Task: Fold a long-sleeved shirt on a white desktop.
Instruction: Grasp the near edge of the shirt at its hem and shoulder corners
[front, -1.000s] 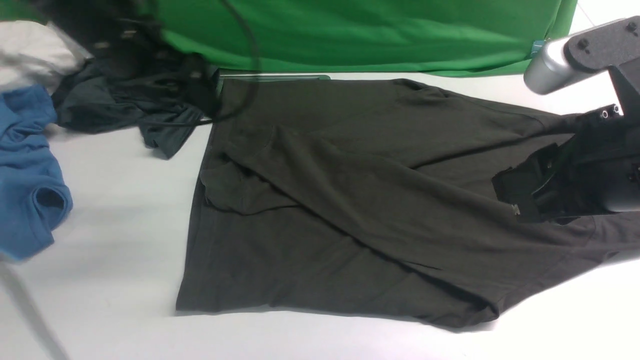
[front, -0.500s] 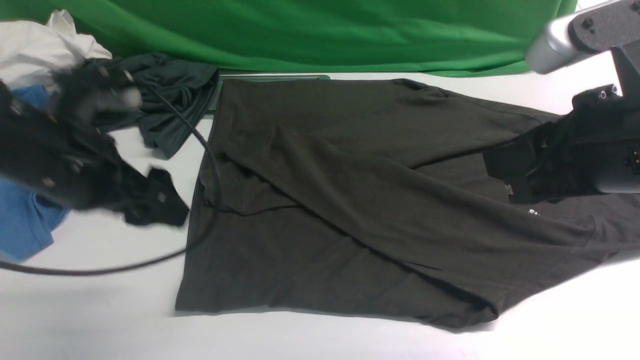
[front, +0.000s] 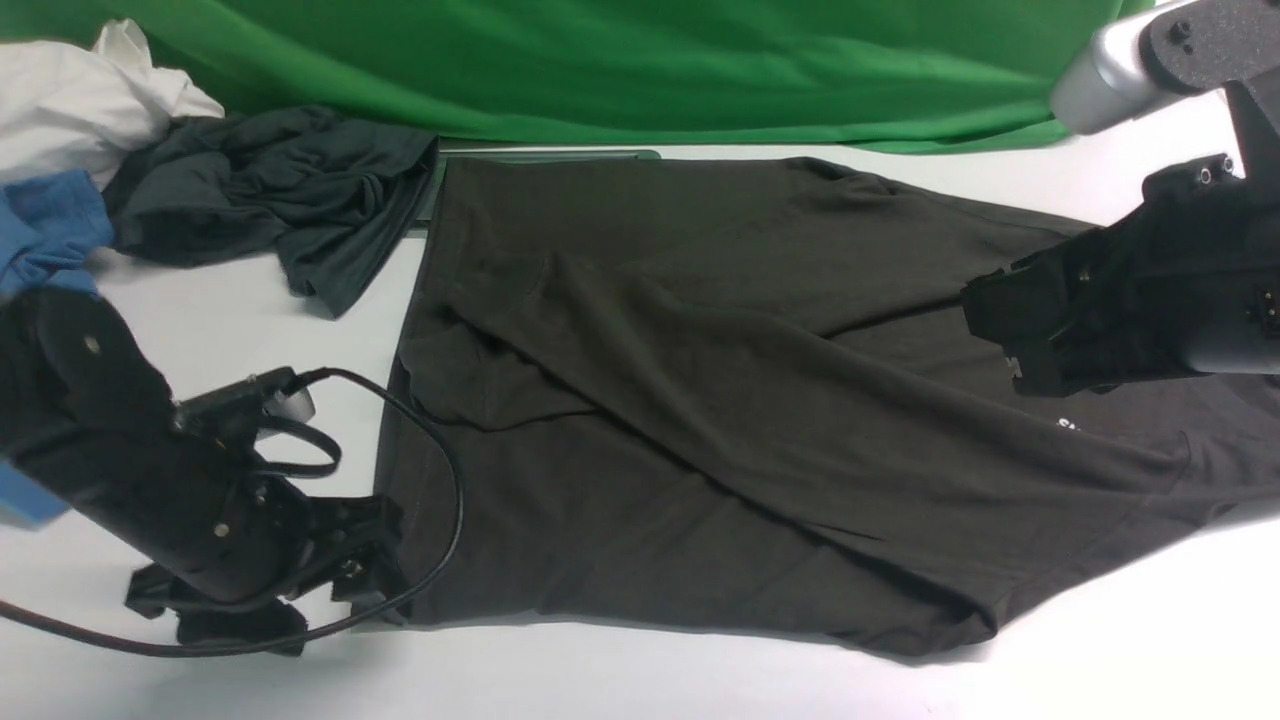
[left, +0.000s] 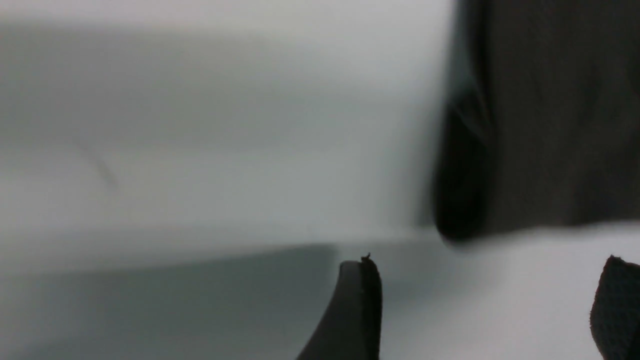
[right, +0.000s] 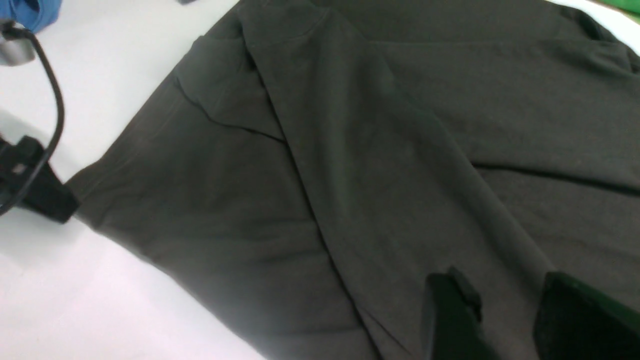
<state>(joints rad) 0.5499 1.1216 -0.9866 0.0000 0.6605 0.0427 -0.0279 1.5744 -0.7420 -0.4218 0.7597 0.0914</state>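
Front view — one long-sleeved shirt (front: 700, 400) on one white desktop (front: 640, 685).

— What can't be made out?
— The long-sleeved shirt (front: 700, 420) runs off the front view's right edge. Its white lettering (front: 1066, 425) is half hidden by a fold and too small to read.
— And the left wrist view?
— Blurred. One fingertip (left: 357, 300) of the left pincer (left: 487, 306) is partly cut off at its edge.
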